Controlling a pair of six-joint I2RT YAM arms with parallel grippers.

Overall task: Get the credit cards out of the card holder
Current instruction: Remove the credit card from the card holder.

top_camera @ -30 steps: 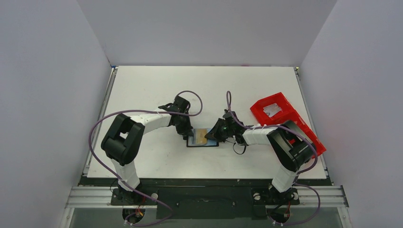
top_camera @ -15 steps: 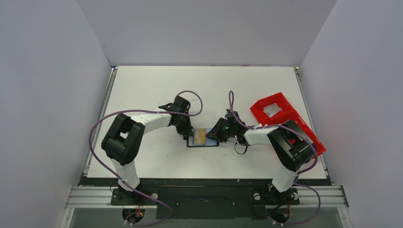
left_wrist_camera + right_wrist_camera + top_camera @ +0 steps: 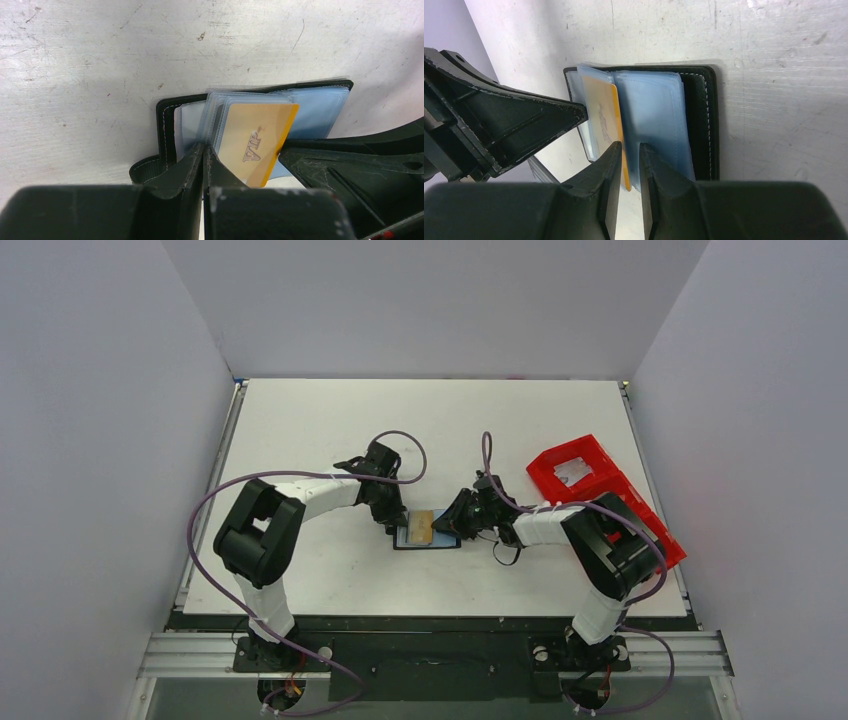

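**Position.** The card holder (image 3: 701,120) lay open on the table (image 3: 330,420), directly between the two grippers.

**Left gripper** (image 3: 204,156). Jaws were together, with the tips bearing on the holder's near edge. This was judged to pin the holder against sliding. Whether a sleeve was pinched could not be told.

**Right gripper** (image 3: 629,152). Jaws were slightly apart. The gold card (image 3: 605,112) stood edge-on in the gap, unclamped as far as visible. It projected partly from its clear sleeve toward this gripper.

**Clearances.** Bare table lay on either flank of both grippers. The red tray (image 3: 590,480) stood well behind the right gripper, on its line of withdrawal.
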